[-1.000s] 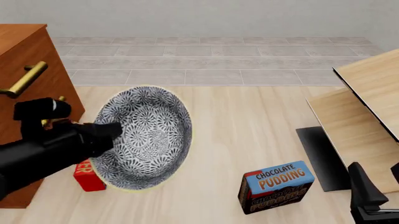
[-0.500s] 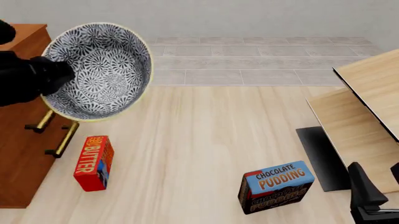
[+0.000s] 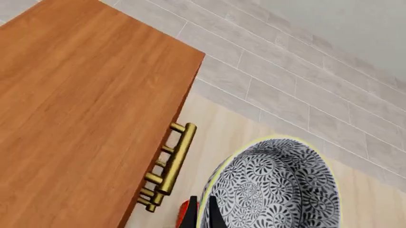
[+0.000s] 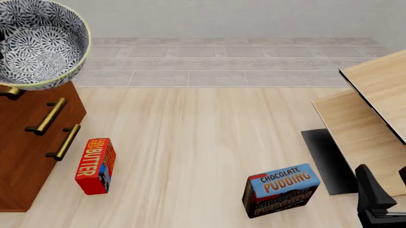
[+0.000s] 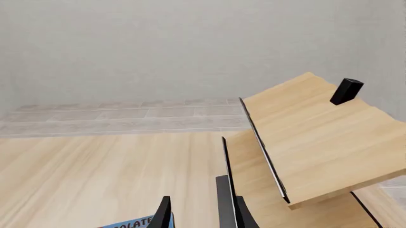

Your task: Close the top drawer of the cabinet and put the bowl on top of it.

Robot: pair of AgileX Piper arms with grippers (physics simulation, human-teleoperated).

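bowl [image 4: 39, 42] tilted, high at far left — beside cabinet [image 4: 25, 156] front | butter box [image 4: 95, 165] near cabinet | pudding box [image 4: 281, 189] mid-right | right gripper [image 4: 381, 202] at lower-right corner — state unclear

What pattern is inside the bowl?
Dense grey-and-white floral swirls on the bowl, with a pale cream rim; clearest in the front view.

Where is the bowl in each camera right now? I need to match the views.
Front view: the bowl fills the top-left corner, beside the cabinet's front.
Left wrist view: lower middle-right, beside the brass handles, with the left claw at its rim.
Right wrist view: not in it.
Shared landmark: the cabinet's brass handles, seen in the front and left wrist views.
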